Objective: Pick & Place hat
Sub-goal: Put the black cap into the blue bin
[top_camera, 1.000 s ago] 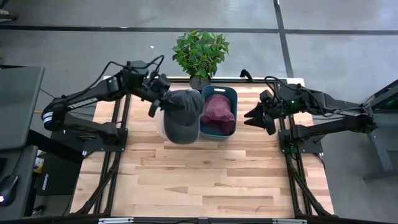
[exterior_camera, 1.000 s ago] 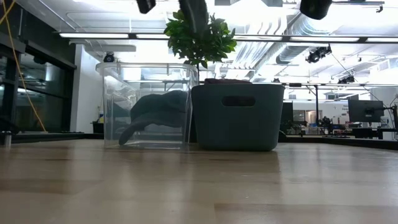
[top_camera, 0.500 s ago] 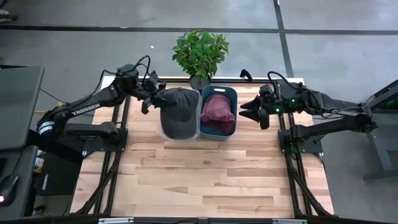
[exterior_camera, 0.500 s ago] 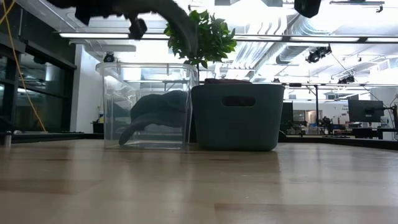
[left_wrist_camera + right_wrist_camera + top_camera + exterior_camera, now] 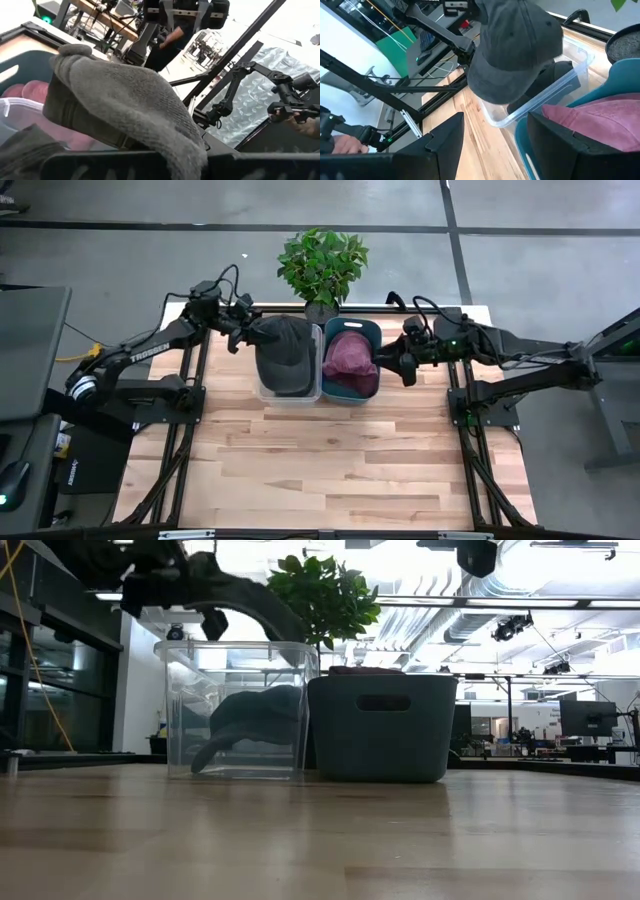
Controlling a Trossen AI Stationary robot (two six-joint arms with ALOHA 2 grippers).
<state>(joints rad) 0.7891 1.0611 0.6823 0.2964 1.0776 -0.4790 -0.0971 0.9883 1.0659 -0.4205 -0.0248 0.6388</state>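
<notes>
My left gripper point(image 5: 247, 337) is shut on a grey cap point(image 5: 286, 356) held over the open top of a clear bin point(image 5: 266, 392) at the table's far side. In the low view the cap point(image 5: 262, 602) slants down toward the bin's rim point(image 5: 235, 643). A second dark hat point(image 5: 250, 718) lies on the bin's floor. A teal bin point(image 5: 372, 330) to the clear bin's right holds a maroon hat point(image 5: 350, 358). My right gripper point(image 5: 386, 364) hovers open at the teal bin's right edge, fingers pointing toward the table's left. My left gripper pinches the cap's crown at its left edge point(image 5: 259, 336), coming level from the table's left. In the left wrist view bunched grey fabric point(image 5: 165, 135) lies over the lower finger point(image 5: 115, 164). The cap is lifted above the clear bin, its brim point(image 5: 291, 385) toward the near side.
A potted plant point(image 5: 322, 265) stands at the far edge behind both bins. Bare wood point(image 5: 330, 460) stretches from the bins to the near edge. The arm frames point(image 5: 190, 410) run along the table's left and right sides.
My left gripper has carried the cap a little toward the table's far left and lower, so the cap now sits over the clear bin instead of overhanging its near wall. My right gripper has moved toward the table's left, up to the teal bin.
</notes>
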